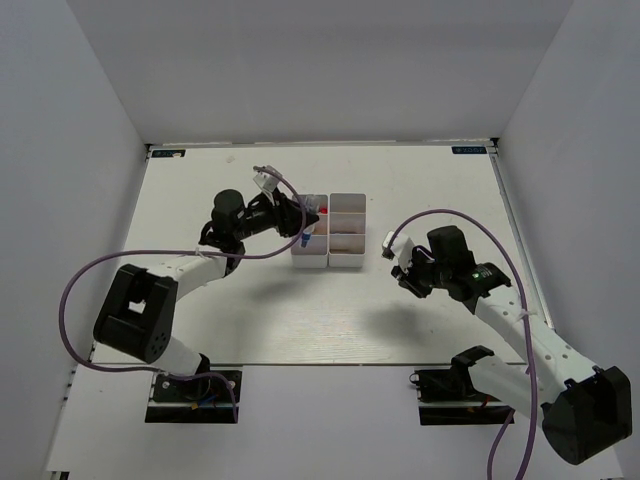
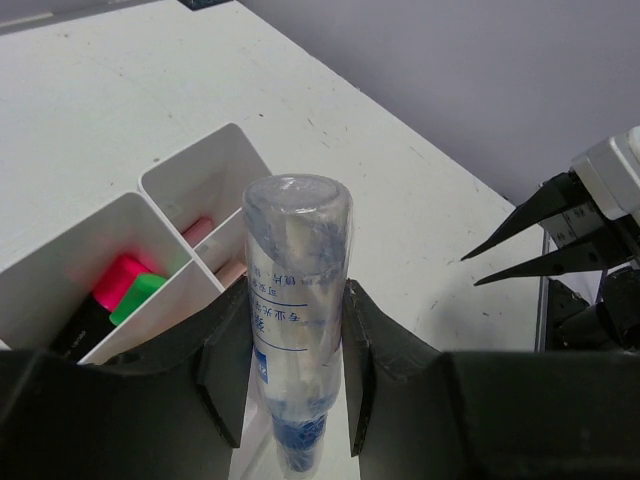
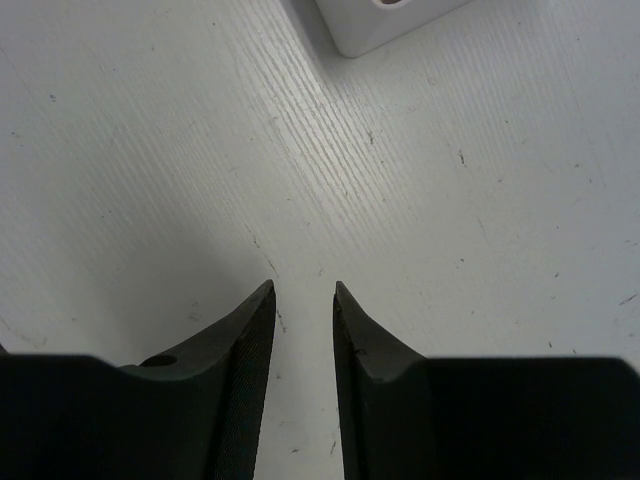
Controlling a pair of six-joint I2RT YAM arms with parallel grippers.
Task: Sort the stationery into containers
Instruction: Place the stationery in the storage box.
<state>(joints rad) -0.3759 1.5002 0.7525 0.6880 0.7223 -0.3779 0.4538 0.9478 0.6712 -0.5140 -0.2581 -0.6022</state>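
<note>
A clear plastic tube (image 2: 297,290) with blue printing on its side and a blue end pointing down is pinched across its middle by the left gripper (image 2: 297,375), one dark finger pressed to each side. It hangs just above the left of two white three-compartment boxes (image 2: 190,290), close to a dividing wall. From these angles I cannot tell which compartment it sits over.

The tube looks light and thin-walled, fairly stiff, and smooth and round. It would likely slip or swivel in a loose grip and could dent under a hard one. The mid-body hold on the printed band seems the right place, since it keeps both ends balanced.

In the box below, one compartment holds two black markers (image 2: 125,290), one capped red-pink and one green. The next compartment holds a pink stick (image 2: 198,229). The right box (image 1: 346,262) stands touching the left one at the middle of the white table (image 1: 250,310).

The right gripper (image 3: 303,300) hovers over bare table to the right of the boxes. Its two pointed fingers are a little apart with nothing between them. A corner of one box shows at the top edge of its wrist view.

No loose stationery shows on the table, so the sorting appears nearly finished.
</note>
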